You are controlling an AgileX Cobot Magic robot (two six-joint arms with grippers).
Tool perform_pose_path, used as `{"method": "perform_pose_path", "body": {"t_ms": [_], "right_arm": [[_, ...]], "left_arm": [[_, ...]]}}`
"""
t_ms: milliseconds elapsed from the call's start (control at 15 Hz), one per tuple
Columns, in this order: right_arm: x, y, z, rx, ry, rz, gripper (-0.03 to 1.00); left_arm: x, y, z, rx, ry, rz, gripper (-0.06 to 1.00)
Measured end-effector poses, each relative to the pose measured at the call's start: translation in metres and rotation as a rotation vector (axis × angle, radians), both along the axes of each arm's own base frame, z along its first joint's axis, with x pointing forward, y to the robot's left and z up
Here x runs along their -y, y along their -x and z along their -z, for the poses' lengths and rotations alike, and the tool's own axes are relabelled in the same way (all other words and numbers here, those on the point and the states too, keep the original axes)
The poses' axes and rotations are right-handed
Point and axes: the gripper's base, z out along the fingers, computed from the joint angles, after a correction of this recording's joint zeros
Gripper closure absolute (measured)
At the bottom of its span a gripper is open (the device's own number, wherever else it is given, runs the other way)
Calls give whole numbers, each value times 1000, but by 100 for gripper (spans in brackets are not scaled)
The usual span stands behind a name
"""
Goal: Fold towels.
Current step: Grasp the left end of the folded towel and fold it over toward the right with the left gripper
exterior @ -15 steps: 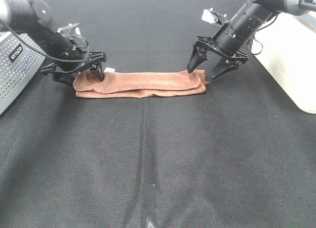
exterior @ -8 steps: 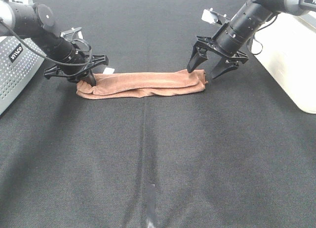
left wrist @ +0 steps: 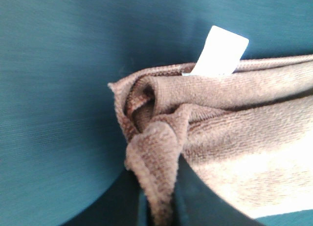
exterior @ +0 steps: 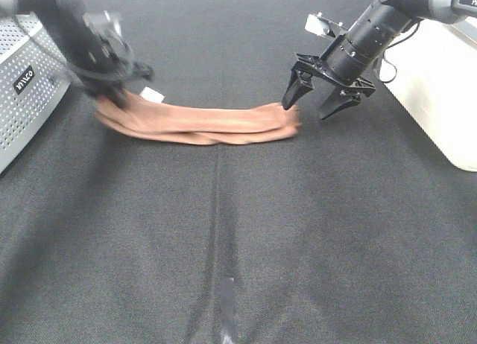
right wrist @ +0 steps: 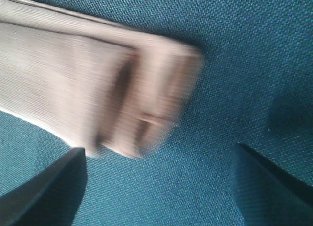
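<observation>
The rust-brown towel (exterior: 209, 122), a long narrow strip lying across the far part of the black table cover (exterior: 246, 240), has slid leftward since half a second ago. Its left end is now lifted and its right end drawn to just beside the right gripper (exterior: 311, 104), whose jaws stand spread and empty. The left gripper (exterior: 113, 97) pinches the bunched left end, near the white tag (exterior: 153, 94). This looks like the start of the end-to-end fold: next, that end must be carried over to the right end and laid square.
</observation>
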Motion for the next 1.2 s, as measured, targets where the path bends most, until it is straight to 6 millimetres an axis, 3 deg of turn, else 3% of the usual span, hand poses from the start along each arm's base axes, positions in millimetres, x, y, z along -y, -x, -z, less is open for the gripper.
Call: {"method": "perform_pose_path", "body": {"t_ms": [133,267,467,600,867,1000,1200], "right_arm": [[0,0,0,0,0,0,21],[0,0,0,0,0,0,21],[0,1,0,-6,0,-3,21],[0,2,0,-15,0,-9,21],[1,6,-27,18,9,-25,21],[3,8,-42,50,24,-29,21],[4,9,-51,58,25,-12,21]], "left_arm": [[0,-3,-28,15,-5,-35,88],[5,-3,-35,21,27,-33,88],[50,3,-44,40,195,11,88],[96,7,-47,89,343,33,88],[141,9,-25,102,477,-3,87],[154,9,-14,107,507,-27,73],[166,10,-13,124,560,-44,33]]}}
